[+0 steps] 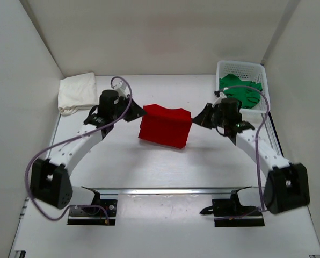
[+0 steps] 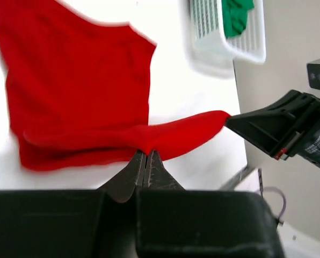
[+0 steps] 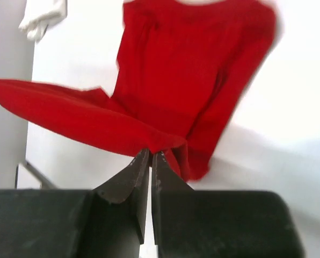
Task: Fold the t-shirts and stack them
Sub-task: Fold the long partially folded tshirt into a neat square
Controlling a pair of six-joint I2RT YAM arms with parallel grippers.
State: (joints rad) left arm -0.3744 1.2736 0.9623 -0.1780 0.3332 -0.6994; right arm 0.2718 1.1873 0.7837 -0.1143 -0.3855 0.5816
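Table: a white top [image 1: 149, 172] with walls on three sides. My two arms reach in from the near edge.
Red t-shirt [image 1: 164, 125]: sits mid-table between my two grippers. Its upper edge is raised off the surface and stretched in a line from one gripper to the other, and the rest of the cloth drapes down onto the table.
Basket [image 1: 240, 66]: white mesh, in the far right corner beyond my right arm.
White t-shirt [image 1: 77, 92]: in the far left corner folded in a flat square, well apart from the red one.
Green t-shirt [image 1: 241, 90]: crumpled inside the basket.
Left gripper [image 2: 145, 153]: fingers pressed together, pinching a fold of the red t-shirt at the left end of the raised edge.
Right gripper [image 3: 151, 153]: fingers pressed together, pinching the red t-shirt at the right end of that edge. My left wrist view shows the cloth running straight across to it.
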